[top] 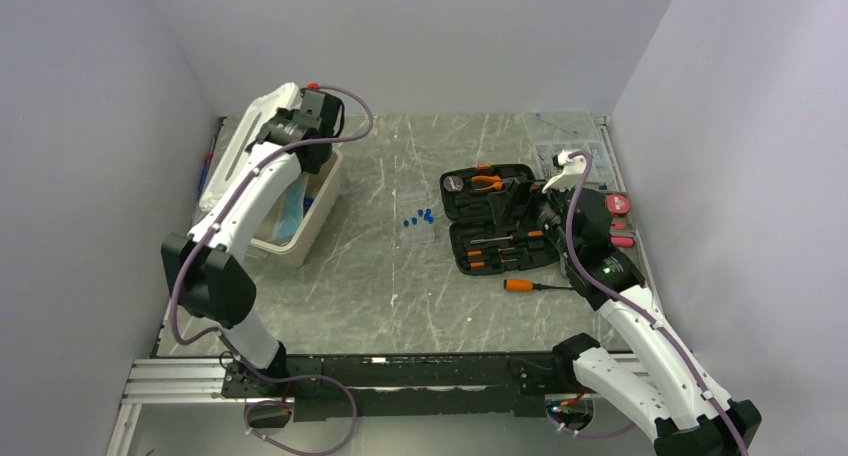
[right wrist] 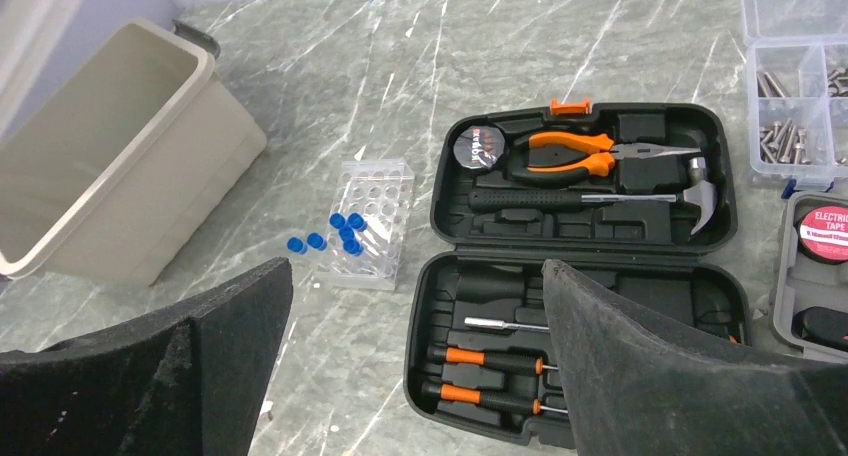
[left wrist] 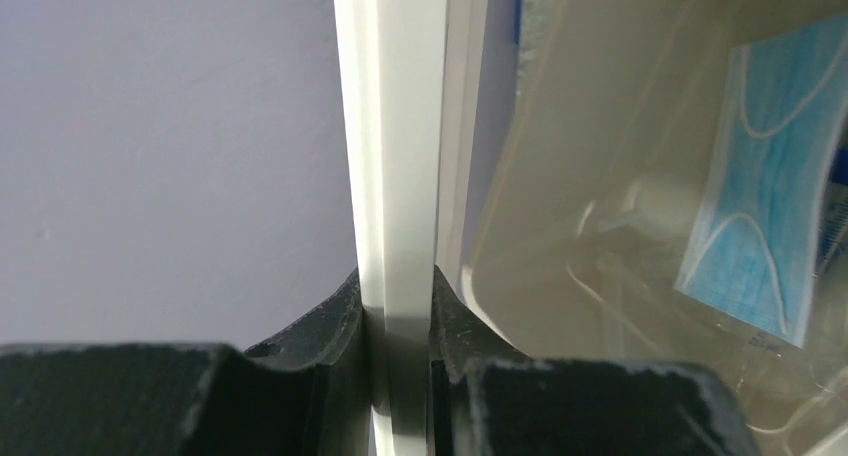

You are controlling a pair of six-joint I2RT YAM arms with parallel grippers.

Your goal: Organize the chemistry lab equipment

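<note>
Left hand [left wrist: 398, 294]: clenched on the edge of a thin white panel [left wrist: 400, 126], which I see standing upright between the fingers. It sits well left of the black tool case [top: 498, 216].
Right hand [right wrist: 415, 268]: released, fingers spread wide. It hangs over the case's near half.
Tool case: lying open and flat on the counter [top: 380, 286], with orange-handled tools in both halves.
Clear rack [right wrist: 368, 221]: flat on the counter just left of the case, not touching it.
Blue caps [right wrist: 345, 231]: clustered about midway along the rack. Most are over the rack, and two are just off the edge that faces away from the case. I cannot tell whether any sit in holes.
Beige bin [right wrist: 95, 166]: well left of the case, beyond the rack, right beside the white panel.
Light-blue piece [left wrist: 770, 216]: inside the bin, leaning on its wall.
Parts box [right wrist: 795, 76]: behind the case's right end, close to it.
Loose screwdriver [top: 535, 286]: on the counter just in front of the case, near the right arm.
Thin rod: by the left wall, past the beige bin.
</note>
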